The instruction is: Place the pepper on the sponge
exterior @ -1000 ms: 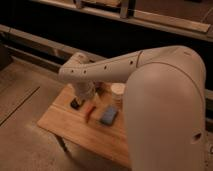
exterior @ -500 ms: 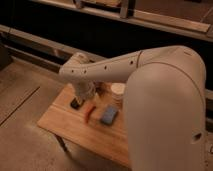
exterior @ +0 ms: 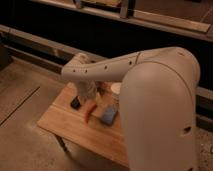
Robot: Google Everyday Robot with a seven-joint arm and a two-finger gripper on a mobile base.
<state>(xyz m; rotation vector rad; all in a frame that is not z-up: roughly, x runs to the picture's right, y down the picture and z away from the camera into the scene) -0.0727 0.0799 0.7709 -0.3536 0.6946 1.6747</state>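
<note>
- The pepper (exterior: 90,111), slim and red-orange, lies on the wooden table (exterior: 60,121) near its middle, tilted, with its upper end toward the far edge and its tip toward the near one.
- The sponge (exterior: 109,115), a small blue block with rounded corners, rests flat on the same tabletop just beside the pepper, on its right as seen here. A narrow strip of wood shows between the two, so the pepper is not on the sponge.
- A black flat object (exterior: 75,103) sits on the other side of the pepper, close to the table's far left edge.
- The gripper (exterior: 89,100) hangs point-down directly above the pepper's upper end, between the black object and the sponge. Its jaws stand spread wide and nothing is gripped. Whether the fingers touch the pepper cannot be told.
- The white arm (exterior: 107,68) reaches in from the right, stretches level across the table's far side and bends down at the wrist to the gripper.
- A pale round container (exterior: 116,88) stands behind the sponge, partly hidden by the arm.
- The robot's bulky white body (exterior: 160,115) fills the right foreground and covers the table's right end.
- Bare concrete floor (exterior: 22,102) spreads to the left, and a dark wall with metal rails (exterior: 45,47) runs behind the table.
</note>
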